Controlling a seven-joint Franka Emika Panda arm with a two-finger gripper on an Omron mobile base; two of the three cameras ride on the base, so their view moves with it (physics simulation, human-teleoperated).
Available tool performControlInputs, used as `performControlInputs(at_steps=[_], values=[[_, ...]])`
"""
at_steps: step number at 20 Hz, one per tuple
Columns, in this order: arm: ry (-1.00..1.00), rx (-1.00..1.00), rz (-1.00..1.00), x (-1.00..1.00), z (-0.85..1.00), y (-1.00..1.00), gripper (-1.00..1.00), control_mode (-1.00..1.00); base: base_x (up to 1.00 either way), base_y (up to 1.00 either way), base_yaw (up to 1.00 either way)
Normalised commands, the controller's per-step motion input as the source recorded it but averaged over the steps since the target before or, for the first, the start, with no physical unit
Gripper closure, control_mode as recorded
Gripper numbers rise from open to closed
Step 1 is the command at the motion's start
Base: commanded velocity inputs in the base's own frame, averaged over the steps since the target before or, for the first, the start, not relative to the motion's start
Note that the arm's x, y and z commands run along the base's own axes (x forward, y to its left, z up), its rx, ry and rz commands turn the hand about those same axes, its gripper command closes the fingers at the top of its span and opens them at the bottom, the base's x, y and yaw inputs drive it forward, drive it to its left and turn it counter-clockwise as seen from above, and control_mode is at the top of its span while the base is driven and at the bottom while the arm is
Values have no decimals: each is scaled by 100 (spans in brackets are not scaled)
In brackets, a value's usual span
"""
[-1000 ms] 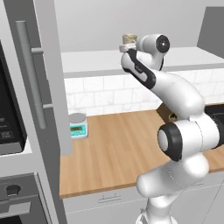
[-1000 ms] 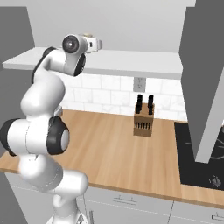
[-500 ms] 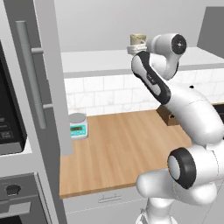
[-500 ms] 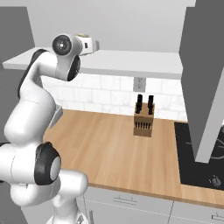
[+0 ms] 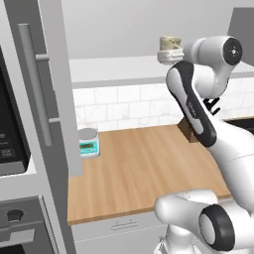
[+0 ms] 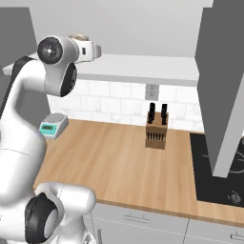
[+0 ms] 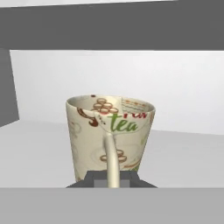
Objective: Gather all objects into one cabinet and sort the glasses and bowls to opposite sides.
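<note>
while claw (image 7: 112, 177) pinches it, cream cup (image 7: 109, 138) shows "tea" print, apparently upright.

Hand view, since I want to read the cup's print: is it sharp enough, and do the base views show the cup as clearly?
Hand view: the cup is close and evenly lit, no glare; "tea" reads clearly, the red word above is cut off by the rim. Left base view: the cup is small and soft, print unreadable. Right base view: it is mostly hidden behind the arm.

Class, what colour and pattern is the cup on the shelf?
Cream cup with brown motifs and green "tea" lettering; hand view.
</note>
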Motion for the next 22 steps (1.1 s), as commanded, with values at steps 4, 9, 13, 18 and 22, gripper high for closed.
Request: performControlInputs(at_steps=[4,9,13,18,22], values=[[8,2,0,-100,8,-4,100,-100,0,0,0],[-6,0,0,-100,-3,-14,100,-100,0,0,0],[-8,0,0,-100,0,-12,100,-100,0,0,0],[5,0,0,-100,1,0,100,-100,0,0,0],[16,0,0,-100,11,0,100,-100,0,0,0]])
